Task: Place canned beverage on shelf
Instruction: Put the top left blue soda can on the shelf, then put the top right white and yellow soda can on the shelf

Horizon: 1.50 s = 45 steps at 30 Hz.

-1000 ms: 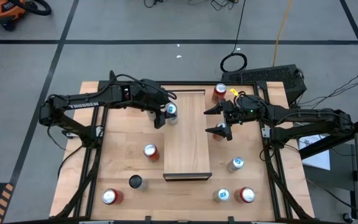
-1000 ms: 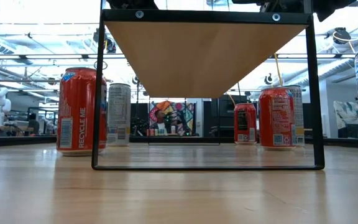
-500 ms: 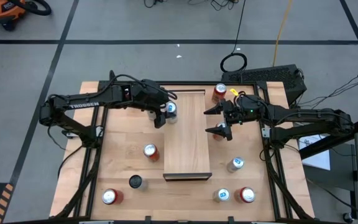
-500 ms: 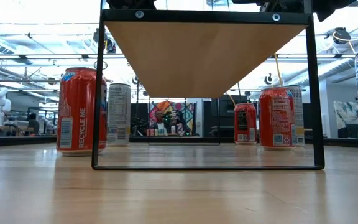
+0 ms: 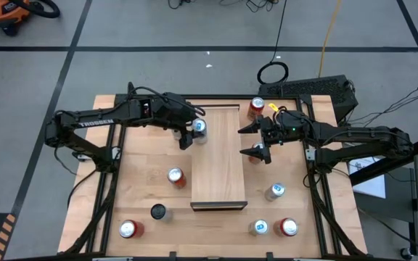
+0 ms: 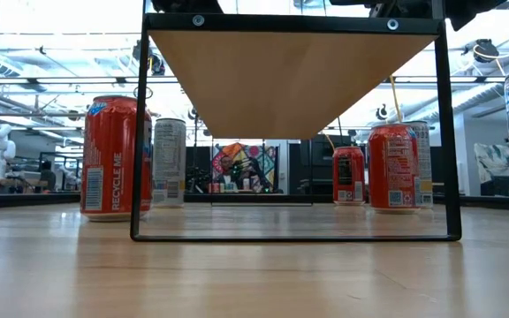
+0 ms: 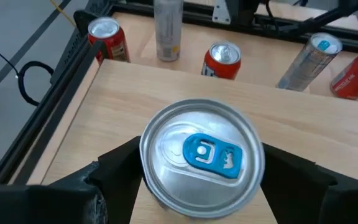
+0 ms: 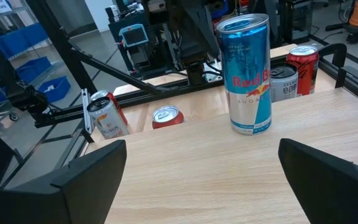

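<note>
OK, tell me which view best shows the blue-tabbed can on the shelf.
The right wrist view: the can stands upright on the shelf, label readable. The left wrist view shows only its lid, the high view a small top; the low view doesn't show it.

Legible text: my left arm (image 5: pixel 96 122) carries "TROSSEN" in white. The blue-and-silver can (image 8: pixel 246 74) on the shelf (image 8: pixel 229 174) before my right wrist camera reads "Red Bu" and "SUGAR". The low view's red can (image 6: pixel 115 157) reads "RECYCLE ME".
</note>
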### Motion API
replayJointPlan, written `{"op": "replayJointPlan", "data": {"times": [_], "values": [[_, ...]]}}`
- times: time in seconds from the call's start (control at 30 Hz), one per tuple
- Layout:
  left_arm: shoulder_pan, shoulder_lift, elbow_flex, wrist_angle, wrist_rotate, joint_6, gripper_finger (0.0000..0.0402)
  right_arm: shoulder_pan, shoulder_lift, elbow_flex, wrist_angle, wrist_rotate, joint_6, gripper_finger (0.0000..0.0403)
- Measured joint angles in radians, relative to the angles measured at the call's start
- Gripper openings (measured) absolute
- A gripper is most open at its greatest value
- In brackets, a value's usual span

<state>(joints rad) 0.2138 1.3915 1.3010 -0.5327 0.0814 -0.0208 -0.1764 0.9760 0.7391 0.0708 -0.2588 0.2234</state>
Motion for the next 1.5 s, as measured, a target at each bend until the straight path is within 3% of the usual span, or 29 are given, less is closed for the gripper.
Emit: {"op": "replayJointPlan", "data": {"times": [0.73, 1.17, 1.5], "values": [[0.000, -0.117, 0.000, 0.000, -0.003, -0.001, 0.0297, 0.000, 0.000, 0.000, 0.000, 0.000, 0.000, 0.0400], [0.000, -0.169, -0.001, -0.011, -0.041, -0.107, 0.0297, 0.000, 0.000, 0.000, -0.001, 0.000, 0.000, 0.0400], [0.000, -0.207, -0.001, -0.057, -0.126, -0.158, 0.0297, 0.000, 0.000, 0.000, -0.017, 0.000, 0.000, 0.0400]]}}
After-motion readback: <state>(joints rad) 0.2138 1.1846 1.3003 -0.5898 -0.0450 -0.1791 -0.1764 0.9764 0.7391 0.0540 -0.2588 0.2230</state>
